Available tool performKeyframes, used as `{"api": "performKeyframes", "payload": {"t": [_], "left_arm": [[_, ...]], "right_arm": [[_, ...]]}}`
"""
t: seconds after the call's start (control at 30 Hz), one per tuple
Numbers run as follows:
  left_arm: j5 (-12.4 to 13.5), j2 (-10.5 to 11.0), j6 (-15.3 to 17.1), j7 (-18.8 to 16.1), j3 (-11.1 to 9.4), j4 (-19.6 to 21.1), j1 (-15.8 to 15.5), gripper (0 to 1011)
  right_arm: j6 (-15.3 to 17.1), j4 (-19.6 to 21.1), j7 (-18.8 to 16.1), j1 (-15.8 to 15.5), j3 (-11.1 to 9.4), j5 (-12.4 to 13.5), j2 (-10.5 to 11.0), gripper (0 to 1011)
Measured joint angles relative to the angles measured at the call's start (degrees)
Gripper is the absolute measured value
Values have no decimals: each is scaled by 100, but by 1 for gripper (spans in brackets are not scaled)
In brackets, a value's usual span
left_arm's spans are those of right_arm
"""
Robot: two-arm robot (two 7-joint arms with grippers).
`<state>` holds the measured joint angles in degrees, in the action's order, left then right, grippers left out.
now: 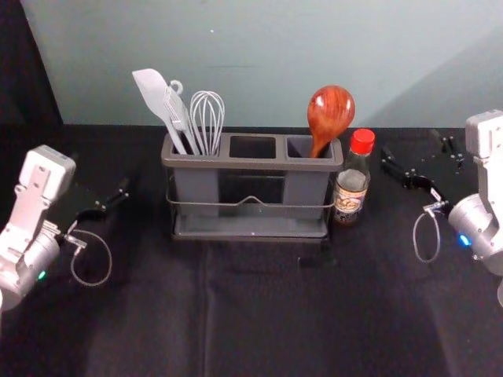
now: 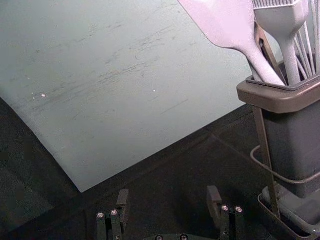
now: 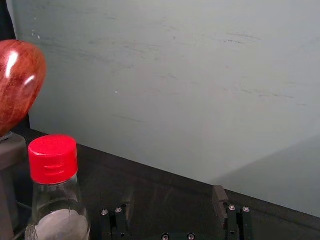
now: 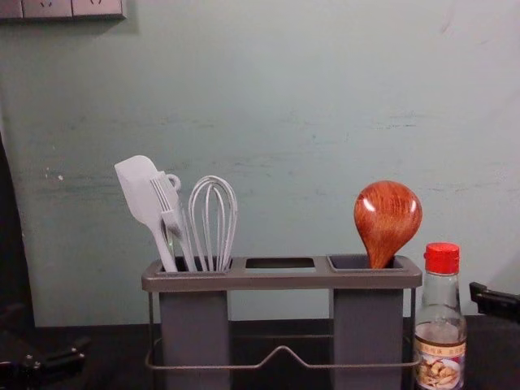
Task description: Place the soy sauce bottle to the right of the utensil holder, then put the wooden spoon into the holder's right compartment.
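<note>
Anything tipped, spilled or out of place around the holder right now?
Nothing stands out. The soy sauce bottle is upright, cap on, right of the holder; the wooden spoon leans only slightly in its right compartment. No spill shows.

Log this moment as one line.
Bottle: right of utensil holder; wooden spoon: in right compartment; left gripper: open, left side; right gripper: open, right side

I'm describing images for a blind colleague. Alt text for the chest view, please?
A wooden spoon stands in the right compartment of a utensil holder, with a red-capped soy sauce bottle to the holder's right. A spatula, brush and whisk stand in the left compartment. The left tool is at the lower left, the right tool at the right edge.
</note>
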<state>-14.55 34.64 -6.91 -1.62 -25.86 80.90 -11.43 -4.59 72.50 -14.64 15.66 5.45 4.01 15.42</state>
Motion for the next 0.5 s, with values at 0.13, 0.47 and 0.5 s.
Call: {"api": "performKeyframes", "payload": {"t": [0.13,0.47,0.5], "left_arm": [[0,0,0,0,0,0,0,1000],[0,0,0,0,0,0,0,1000],[0,0,0,0,0,0,0,1000]], "right_arm": [[7,12,50,0,25,-25,8,1002],[2,16,46,-3,16,-18,6,1002],[2,16,46,-4,15,-18,6,1002]]}}
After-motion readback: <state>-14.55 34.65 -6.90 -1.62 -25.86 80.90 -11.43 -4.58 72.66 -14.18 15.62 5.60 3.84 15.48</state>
